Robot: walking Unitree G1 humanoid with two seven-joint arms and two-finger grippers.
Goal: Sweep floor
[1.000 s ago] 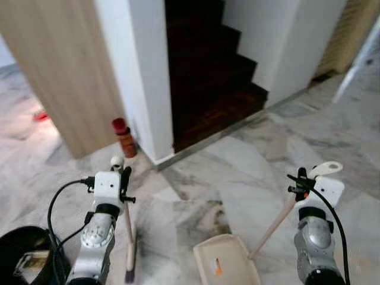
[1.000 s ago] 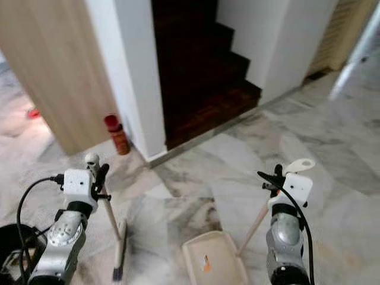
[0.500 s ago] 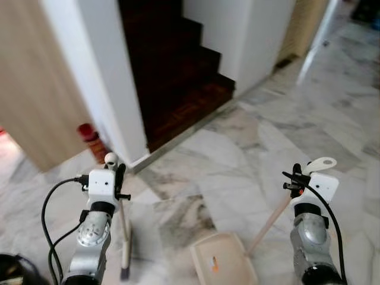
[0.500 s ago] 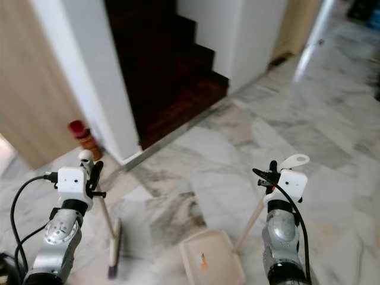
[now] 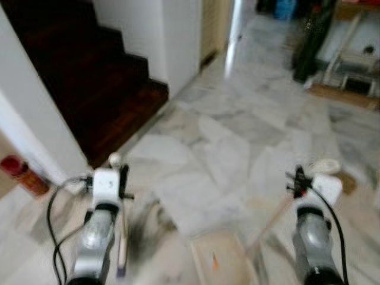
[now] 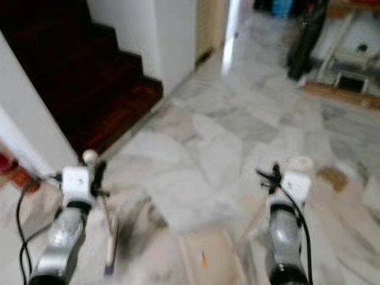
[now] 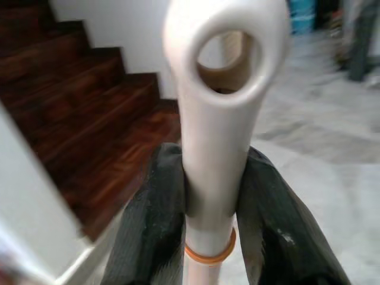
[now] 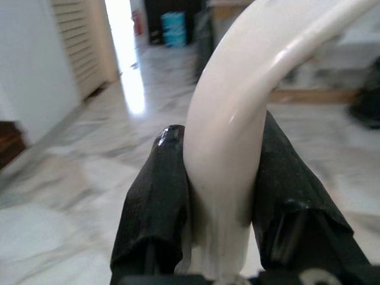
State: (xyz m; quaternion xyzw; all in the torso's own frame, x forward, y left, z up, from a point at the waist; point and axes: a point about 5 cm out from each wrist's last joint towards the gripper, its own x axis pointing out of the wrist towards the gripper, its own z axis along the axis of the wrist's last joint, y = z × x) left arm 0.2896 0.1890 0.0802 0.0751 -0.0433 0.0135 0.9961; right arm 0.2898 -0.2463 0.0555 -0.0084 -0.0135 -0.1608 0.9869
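Nearest, at the bottom of the head views, the dustpan (image 5: 218,261) lies on the marble floor (image 5: 237,154) between the two arms, its tray blurred; an orange speck sits in it, too smeared to identify. Its pale handle slants up to the right hand (image 8: 217,196), whose two black fingers (image 8: 157,202) are clenched on the curved white top of the handle, touching it on both sides.

On the left, the broom (image 5: 122,249) stands nearly upright, its head low on the floor and hard to make out through the blur. The left hand (image 7: 211,202) is clenched on the broom's white stick just below its loop end, one finger (image 7: 151,219) on each side, with an orange ring on the stick between them. A black cable loops beside the left arm (image 5: 95,237).

A dark streak in the marble shows just right of the broom. Further left, a red-capped bottle (image 5: 21,174) stands at the foot of a white wall, cut off by the edge of the view. Beyond it, dark wooden stairs (image 5: 89,77) rise between white walls.

Farthest, past a bright doorway, the floor runs to a cluttered area: a blue container (image 5: 285,7), a dark upright shape and some white framed items, all too blurred to name.
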